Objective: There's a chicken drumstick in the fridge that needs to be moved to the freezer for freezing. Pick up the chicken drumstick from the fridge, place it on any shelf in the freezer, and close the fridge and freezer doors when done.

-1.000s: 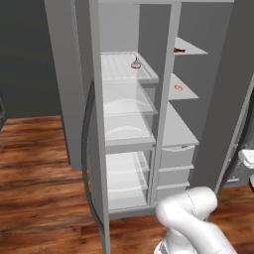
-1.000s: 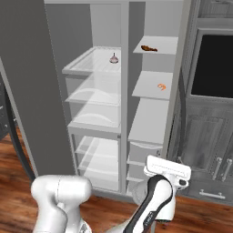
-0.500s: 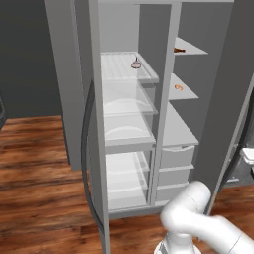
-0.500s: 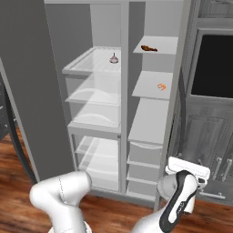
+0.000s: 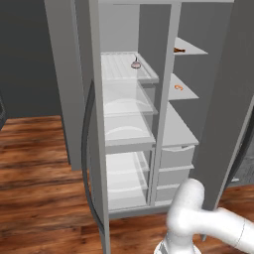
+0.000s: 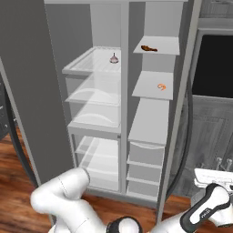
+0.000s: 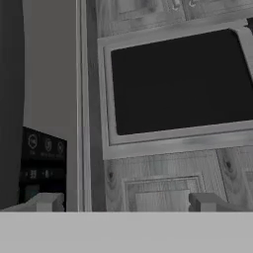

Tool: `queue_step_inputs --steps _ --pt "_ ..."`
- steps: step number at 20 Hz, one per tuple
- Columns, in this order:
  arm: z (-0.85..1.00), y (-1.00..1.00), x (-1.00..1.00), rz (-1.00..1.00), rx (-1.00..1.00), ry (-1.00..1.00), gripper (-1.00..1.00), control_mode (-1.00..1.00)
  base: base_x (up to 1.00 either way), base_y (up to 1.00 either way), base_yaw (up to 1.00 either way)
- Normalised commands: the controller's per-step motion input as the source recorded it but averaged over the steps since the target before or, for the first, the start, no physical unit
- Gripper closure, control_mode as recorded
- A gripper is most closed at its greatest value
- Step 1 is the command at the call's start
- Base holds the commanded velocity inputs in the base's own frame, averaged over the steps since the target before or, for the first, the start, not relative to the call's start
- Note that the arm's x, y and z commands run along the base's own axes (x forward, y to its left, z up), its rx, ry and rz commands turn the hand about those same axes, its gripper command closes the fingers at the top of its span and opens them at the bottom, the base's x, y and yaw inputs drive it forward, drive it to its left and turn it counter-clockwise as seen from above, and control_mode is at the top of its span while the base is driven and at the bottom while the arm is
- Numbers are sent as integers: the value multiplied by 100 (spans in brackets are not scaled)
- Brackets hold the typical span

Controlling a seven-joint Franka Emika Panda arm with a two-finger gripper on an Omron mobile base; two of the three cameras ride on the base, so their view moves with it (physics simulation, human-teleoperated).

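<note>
freezer [image 6: 95,91]: the wide part on the left is standing open, with white ribbed shelves and clear drawers.
pink round thing [image 6: 113,58]: it is sitting near the right side of the top ribbed shelf.
fridge [image 6: 152,127]: the narrow part on the right is standing open too.
chicken drumstick [image 6: 149,48]: it is lying near the left edge of the top shelf [image 6: 164,45] in the fridge.
how it handles: it is looking small, light and a bit slippery; I think pinching it across the thin middle is best.
orange curl [image 6: 161,86]: it is lying on the next shelf down.
gripper [image 7: 126,203]: its two tips are standing wide apart, holding nothing, and facing the fridge door [image 7: 52,99] and the dark oven window [image 7: 178,79].
</note>
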Motion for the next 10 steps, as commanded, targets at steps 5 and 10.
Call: queue_step_inputs --steps 5,10 --pt "-43 -35 43 1 -1 0 -100 -100 0 0 0" --pt "-45 78 73 0 -9 -5 -100 -100 0 0 0"
